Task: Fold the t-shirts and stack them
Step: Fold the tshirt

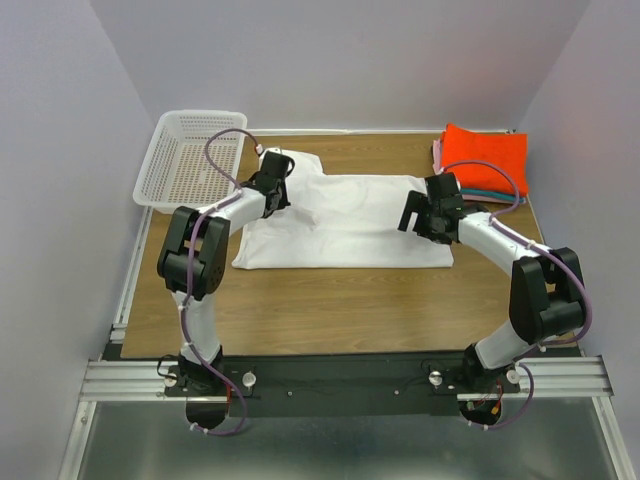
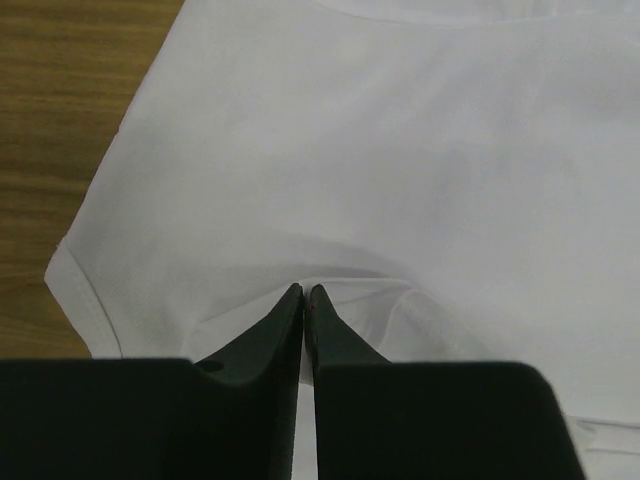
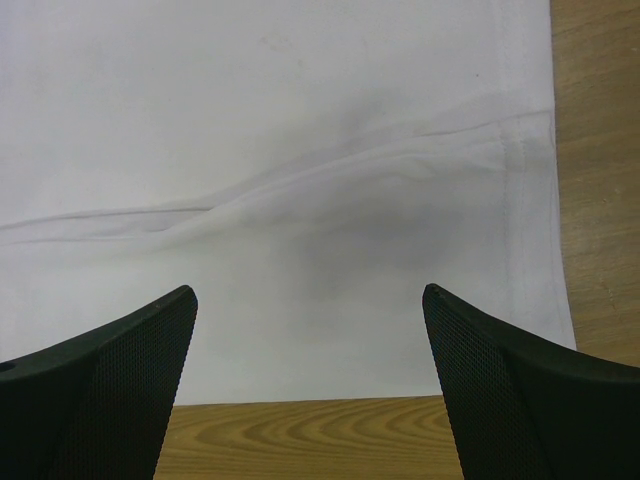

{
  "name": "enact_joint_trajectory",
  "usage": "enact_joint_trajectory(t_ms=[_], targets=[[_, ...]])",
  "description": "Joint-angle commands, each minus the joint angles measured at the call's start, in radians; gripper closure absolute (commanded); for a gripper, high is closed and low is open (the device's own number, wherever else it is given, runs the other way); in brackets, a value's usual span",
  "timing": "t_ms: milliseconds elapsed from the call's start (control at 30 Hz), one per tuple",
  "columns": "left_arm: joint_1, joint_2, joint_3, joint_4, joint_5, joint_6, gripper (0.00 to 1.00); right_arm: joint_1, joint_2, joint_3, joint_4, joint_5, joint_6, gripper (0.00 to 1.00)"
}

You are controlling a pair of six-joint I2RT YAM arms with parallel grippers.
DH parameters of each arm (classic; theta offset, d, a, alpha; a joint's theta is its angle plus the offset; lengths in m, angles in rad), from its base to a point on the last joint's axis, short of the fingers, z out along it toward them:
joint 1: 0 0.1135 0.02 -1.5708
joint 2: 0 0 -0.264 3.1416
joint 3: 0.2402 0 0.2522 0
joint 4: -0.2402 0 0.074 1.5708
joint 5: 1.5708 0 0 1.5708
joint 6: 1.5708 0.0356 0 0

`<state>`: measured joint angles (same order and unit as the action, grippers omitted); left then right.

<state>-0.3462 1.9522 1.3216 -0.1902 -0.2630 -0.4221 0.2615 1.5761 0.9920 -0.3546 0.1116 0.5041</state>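
Nearest us is a strip of bare table (image 1: 330,300). Beyond it lies the white shirt (image 1: 350,225), folded in half lengthwise across the middle of the board with its neck to our left and its hem to our right.

Our left gripper (image 2: 303,300) is down on the shirt near the sleeve and collar. Its jaws are clenched tip to tip, and the cloth puckers up around them, so we judge it has a pinch of the white shirt. Our right gripper (image 3: 308,295) hangs over the hem end, close to the near corner. Its jaws are spread wide with nothing between them, and the cloth below shows one long crease.

At the far edge, the basket (image 1: 185,165) sits at the left corner and the stack (image 1: 485,160) of folded shirts at the right, orange on top.

We take this to be partway through the folding: one end is gripped, the other not yet. Next, our right jaws need to drop onto the hem and close on it. Then both ends can lift together and carry over evenly, without dragging the shirt askew.
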Motion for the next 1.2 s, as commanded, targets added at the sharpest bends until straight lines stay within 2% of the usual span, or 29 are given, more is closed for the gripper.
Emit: enact_joint_trajectory(t_ms=[0,133,200,233,267,333,367,500,667,767,833,1000,1167], targets=[[0.018,0.043,0.07,-0.038,-0.056,0.048,0.85,-0.004,-0.025,-0.019,-0.001,0.028,-0.015,0.0],[0.039,0.086,0.152,-0.072,-0.062,0.063,0.79,-0.004,-0.028,-0.021,-0.001,0.033,-0.015,0.0],[0.047,0.096,0.185,-0.08,-0.062,0.066,0.64,-0.004,-0.03,-0.021,-0.001,0.031,-0.015,0.0],[0.047,0.096,0.191,-0.08,-0.058,0.072,0.39,-0.004,-0.031,-0.021,-0.001,0.028,-0.015,0.0],[0.047,0.094,0.198,-0.083,-0.05,0.072,0.25,-0.004,-0.033,-0.021,0.0,0.026,-0.015,0.0],[0.047,0.077,0.205,-0.087,-0.022,0.069,0.12,-0.004,-0.042,-0.023,-0.003,0.023,-0.015,0.0],[0.047,0.065,0.2,-0.086,-0.012,0.062,0.09,-0.004,-0.045,-0.023,-0.003,0.019,-0.016,0.0],[0.039,-0.071,0.107,-0.049,0.045,0.022,0.04,-0.004,-0.07,-0.026,-0.003,-0.003,-0.013,0.0],[0.007,-0.248,-0.123,0.063,0.177,-0.026,0.02,-0.004,-0.079,-0.033,-0.003,-0.05,-0.021,0.0],[-0.013,-0.286,-0.243,0.144,0.255,-0.03,0.02,-0.004,-0.067,-0.03,-0.001,-0.076,-0.022,0.0],[-0.026,-0.279,-0.272,0.156,0.249,-0.026,0.02,-0.004,-0.062,-0.03,-0.001,-0.085,-0.019,0.0],[-0.03,-0.198,-0.24,0.152,0.209,0.0,0.02,-0.004,-0.057,-0.032,-0.001,-0.086,-0.03,0.0],[-0.024,-0.053,-0.079,0.129,0.196,0.087,0.02,-0.004,-0.042,-0.023,-0.001,-0.069,-0.038,0.0]])
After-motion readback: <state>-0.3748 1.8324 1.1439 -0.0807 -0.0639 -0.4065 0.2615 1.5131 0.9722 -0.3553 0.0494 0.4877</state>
